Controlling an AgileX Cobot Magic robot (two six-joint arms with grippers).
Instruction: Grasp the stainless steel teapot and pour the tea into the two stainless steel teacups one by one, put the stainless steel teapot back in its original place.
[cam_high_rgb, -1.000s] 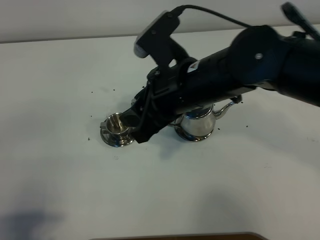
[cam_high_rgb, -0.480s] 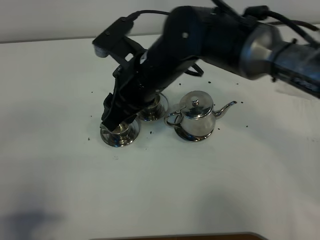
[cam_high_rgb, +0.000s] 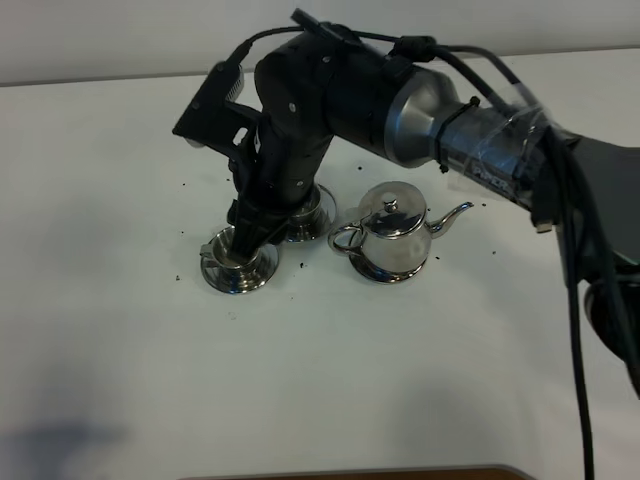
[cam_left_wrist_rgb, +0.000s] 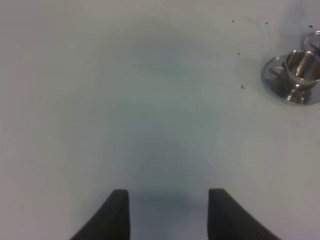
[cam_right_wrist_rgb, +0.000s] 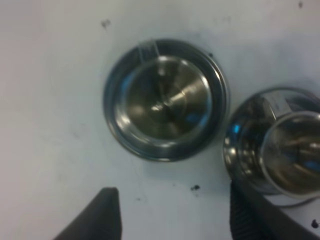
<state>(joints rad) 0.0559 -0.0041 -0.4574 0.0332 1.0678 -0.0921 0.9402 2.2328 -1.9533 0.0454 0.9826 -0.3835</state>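
The stainless steel teapot (cam_high_rgb: 394, 236) stands upright on the white table, spout to the right, with nothing touching it. To its left one teacup (cam_high_rgb: 237, 260) sits on its saucer, and the other teacup (cam_high_rgb: 308, 213) is mostly hidden behind my right arm. My right gripper (cam_high_rgb: 245, 232) hangs just above the front-left cup. The right wrist view looks straight down on a teacup (cam_right_wrist_rgb: 165, 100) with a bare steel bottom, its twin (cam_right_wrist_rgb: 286, 152) beside it, and my right gripper (cam_right_wrist_rgb: 175, 220) open. My left gripper (cam_left_wrist_rgb: 167, 212) is open over bare table, far from a teacup (cam_left_wrist_rgb: 296, 76). No tea shows.
Small dark specks (cam_high_rgb: 183, 184) lie scattered on the table around the cups and pot. The right arm's bulky links (cam_high_rgb: 470, 125) stretch across from the right, above and behind the teapot. A brown edge (cam_high_rgb: 350, 472) marks the table's near side.
The right arm has swung left and turned downward, uncovering the teapot; its gripper now points down over the front-left cup. Teapot and cups have not moved.
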